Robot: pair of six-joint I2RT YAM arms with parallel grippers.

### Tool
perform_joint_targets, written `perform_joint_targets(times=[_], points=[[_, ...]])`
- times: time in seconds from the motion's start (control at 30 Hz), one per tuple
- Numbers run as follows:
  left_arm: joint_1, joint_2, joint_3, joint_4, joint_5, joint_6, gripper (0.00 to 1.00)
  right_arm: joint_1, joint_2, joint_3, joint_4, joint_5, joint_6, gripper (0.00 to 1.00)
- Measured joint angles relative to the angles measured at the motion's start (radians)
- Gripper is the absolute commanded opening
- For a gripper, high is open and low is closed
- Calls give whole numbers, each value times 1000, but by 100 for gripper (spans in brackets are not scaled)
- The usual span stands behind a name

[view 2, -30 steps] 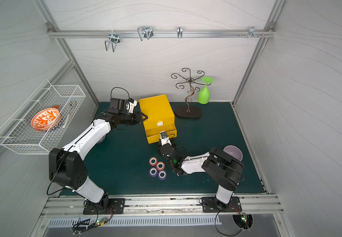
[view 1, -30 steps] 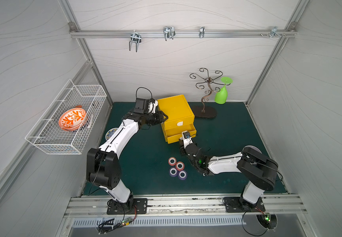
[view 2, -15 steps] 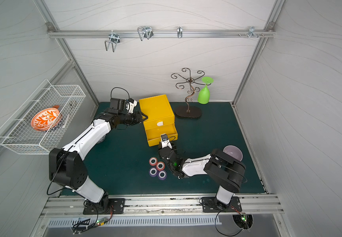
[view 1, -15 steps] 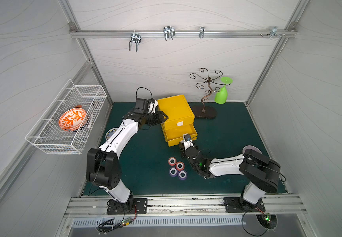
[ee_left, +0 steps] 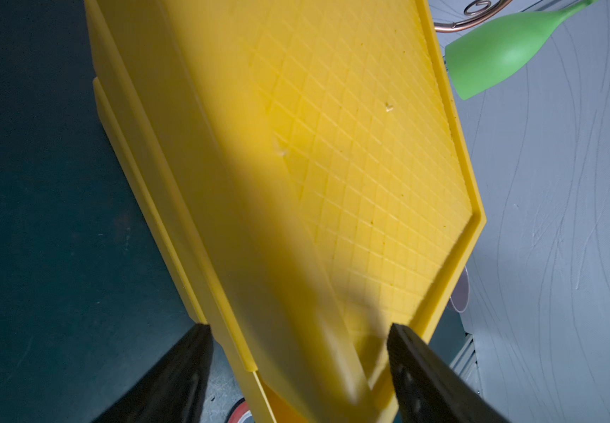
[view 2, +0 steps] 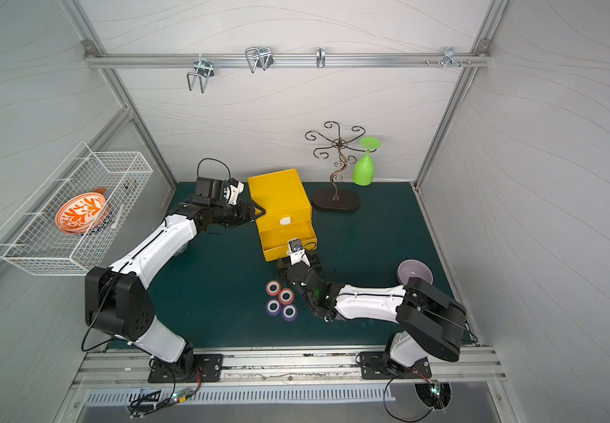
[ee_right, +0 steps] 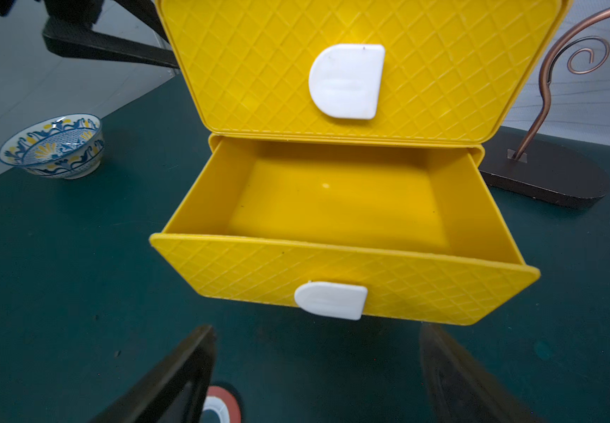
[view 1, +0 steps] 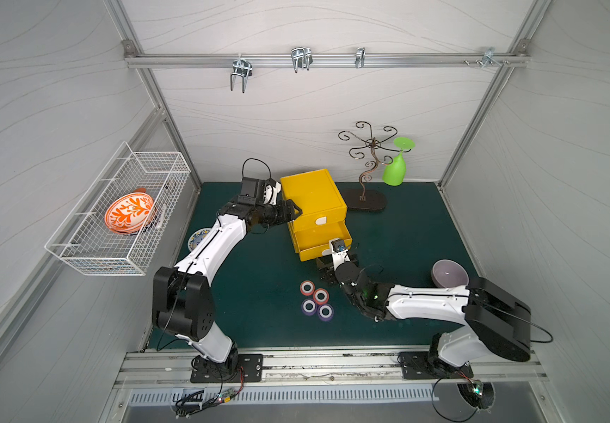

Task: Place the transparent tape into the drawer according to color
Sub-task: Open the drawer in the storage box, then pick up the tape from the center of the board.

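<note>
Plainly, both tools stood with jaws spread and held nothing. The right tool (ee_right: pixel 318 337) hovered low over the green desk (view 1: pixel 259 263), just in front of the lower drawer (ee_right: pixel 406 289). That drawer was pulled out of the yellow cabinet (view 1: pixel 312 194), and its white handle (ee_right: pixel 331 300) faced the gap between the jaws without touching them. The left tool (view 1: pixel 294 211) sat at the cabinet's upper left corner. In the left wrist view its fingers (ee_left: pixel 186 366) straddled that corner, though whether they touched the plastic could not be told.

In both top views the tape lay on the desk in a tight cluster in front of the cabinet, just beside the right arm's wrist. It consisted of two red rolls (view 1: pixel 307 288) on the cabinet's side and two purple rolls (view 2: pixel 273 307) in front of them. One red roll showed at the edge of the right wrist view. A blue patterned bowl (ee_right: pixel 52 146) sat well apart, to the cabinet's left.
</note>
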Motion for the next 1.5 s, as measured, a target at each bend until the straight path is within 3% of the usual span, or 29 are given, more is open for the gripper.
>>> perform_joint_targets(times=[0.33,0.73,1.1,1.5], points=[[41,-174,-141,16,38,-43,93,2,-176,5,-344,-158,117,99],[95,-426,-396,12,102,-68,100,3,-202,76,-716,-419,212,97],[95,-539,-564,-18,106,-89,100,1,-29,222,-935,-597,242,83],[95,-557,-612,-45,90,-101,100,20,78,286,-1018,-572,251,70]])
